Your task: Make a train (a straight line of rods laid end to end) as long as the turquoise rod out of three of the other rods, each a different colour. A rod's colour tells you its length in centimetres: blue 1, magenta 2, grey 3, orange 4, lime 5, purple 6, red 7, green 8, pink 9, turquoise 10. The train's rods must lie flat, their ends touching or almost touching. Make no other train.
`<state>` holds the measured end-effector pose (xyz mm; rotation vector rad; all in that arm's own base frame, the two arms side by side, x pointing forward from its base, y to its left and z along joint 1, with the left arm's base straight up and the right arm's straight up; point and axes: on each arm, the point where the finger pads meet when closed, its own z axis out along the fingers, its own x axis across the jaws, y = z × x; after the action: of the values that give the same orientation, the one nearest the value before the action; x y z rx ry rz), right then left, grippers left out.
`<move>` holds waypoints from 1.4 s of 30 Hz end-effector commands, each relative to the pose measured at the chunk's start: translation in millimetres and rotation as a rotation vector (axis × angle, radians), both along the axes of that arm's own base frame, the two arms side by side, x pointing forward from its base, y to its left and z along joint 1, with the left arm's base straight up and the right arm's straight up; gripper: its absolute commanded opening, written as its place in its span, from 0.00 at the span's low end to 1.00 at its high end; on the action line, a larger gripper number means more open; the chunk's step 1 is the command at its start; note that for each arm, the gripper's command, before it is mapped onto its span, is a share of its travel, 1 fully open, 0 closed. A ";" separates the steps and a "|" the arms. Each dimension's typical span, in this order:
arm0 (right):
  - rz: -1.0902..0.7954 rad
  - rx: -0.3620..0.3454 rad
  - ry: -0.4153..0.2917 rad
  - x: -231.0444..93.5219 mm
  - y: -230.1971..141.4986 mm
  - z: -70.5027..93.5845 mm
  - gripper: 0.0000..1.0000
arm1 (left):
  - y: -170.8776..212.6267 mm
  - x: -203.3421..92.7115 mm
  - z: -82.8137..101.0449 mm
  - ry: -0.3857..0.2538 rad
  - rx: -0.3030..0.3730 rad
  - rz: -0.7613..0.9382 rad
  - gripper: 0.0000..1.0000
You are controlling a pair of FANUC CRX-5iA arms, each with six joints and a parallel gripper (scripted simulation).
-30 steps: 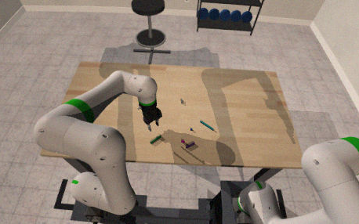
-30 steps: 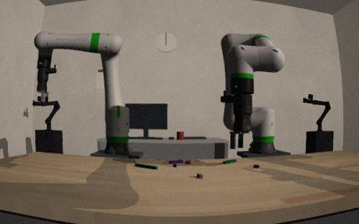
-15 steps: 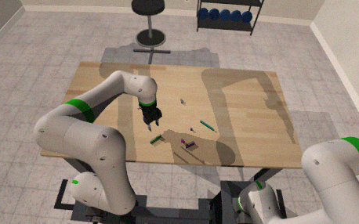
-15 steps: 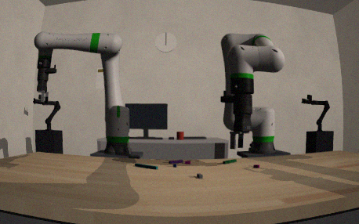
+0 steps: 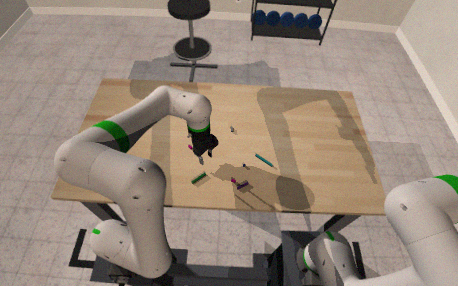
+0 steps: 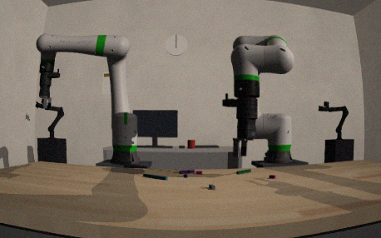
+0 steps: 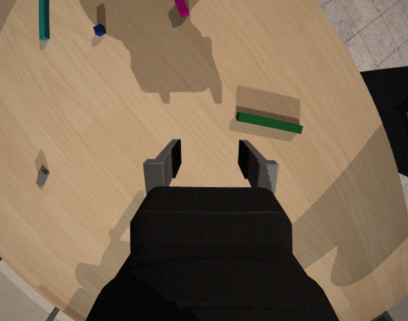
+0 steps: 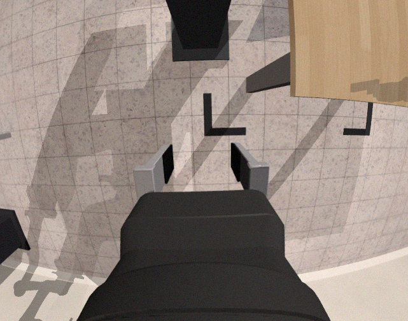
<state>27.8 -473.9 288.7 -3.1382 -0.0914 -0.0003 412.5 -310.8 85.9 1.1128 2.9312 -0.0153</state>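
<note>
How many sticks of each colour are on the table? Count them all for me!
Turquoise rod: 1
Green rod: 1
Purple rod: 1
Grey rod: 1
Blue rod: 1
Magenta rods: 2
Total rods in view: 7
</note>
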 end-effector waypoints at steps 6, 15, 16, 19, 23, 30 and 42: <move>0.000 -0.002 0.000 -0.2 -0.3 0.9 1.00 | -80.2 16.3 4.8 0.002 0.010 0.153 1.00; 0.000 -0.002 0.000 -0.2 -0.3 0.9 1.00 | -166.8 13.8 3.6 0.003 0.009 0.307 1.00; 0.000 -0.002 0.000 -0.2 -0.3 0.9 1.00 | -166.8 13.8 3.6 0.003 0.009 0.307 1.00; 0.000 -0.002 0.000 -0.2 -0.3 0.9 1.00 | -187.2 10.6 2.5 0.004 0.009 0.342 1.00; 0.000 -0.002 0.000 -0.2 -0.3 0.9 1.00 | -190.2 10.0 2.3 0.004 0.009 0.348 0.54; 0.000 -0.002 0.000 -0.2 -0.3 0.9 1.00 | -190.2 10.0 2.3 0.004 0.009 0.348 0.54; 0.000 -0.002 0.000 -0.2 -0.3 0.9 1.00 | -190.2 10.0 2.2 0.004 0.009 0.348 0.54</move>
<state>27.8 -473.9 288.7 -3.1382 -0.0914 -0.0003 422.3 -500.5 87.0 0.5905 3.0859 0.0003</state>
